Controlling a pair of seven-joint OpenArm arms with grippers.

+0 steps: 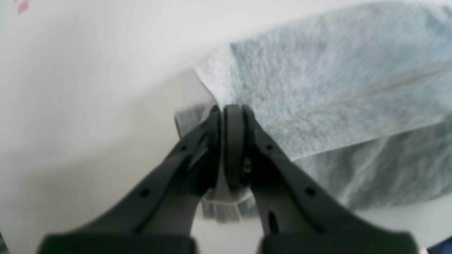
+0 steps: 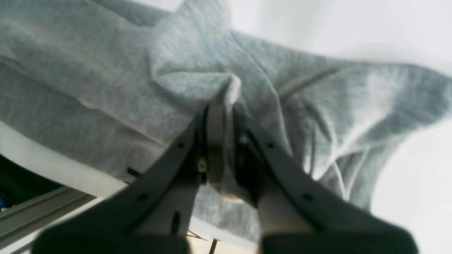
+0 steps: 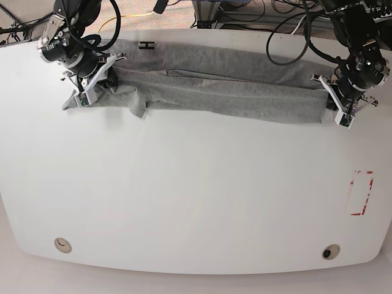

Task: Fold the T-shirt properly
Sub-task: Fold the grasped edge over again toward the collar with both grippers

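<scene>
Two sets of fingers, left (image 1: 231, 116) and right (image 2: 220, 113), pinched tight on T-shirt (image 3: 233, 92) ends; soft, light, limp, best gripped at corners.

The T-shirt (image 3: 226, 92) is a light heather grey, with fine pale flecks in the cloth, and one black block letter shows at its upper edge. The counter (image 3: 184, 196) is plain white. At its right side there is a small red and white mark (image 3: 360, 193). Both pincers, the left pincer (image 1: 233, 116) and the right pincer (image 2: 217, 109), are matt black. The cables (image 3: 288, 37) at the top of the frame are black.
</scene>
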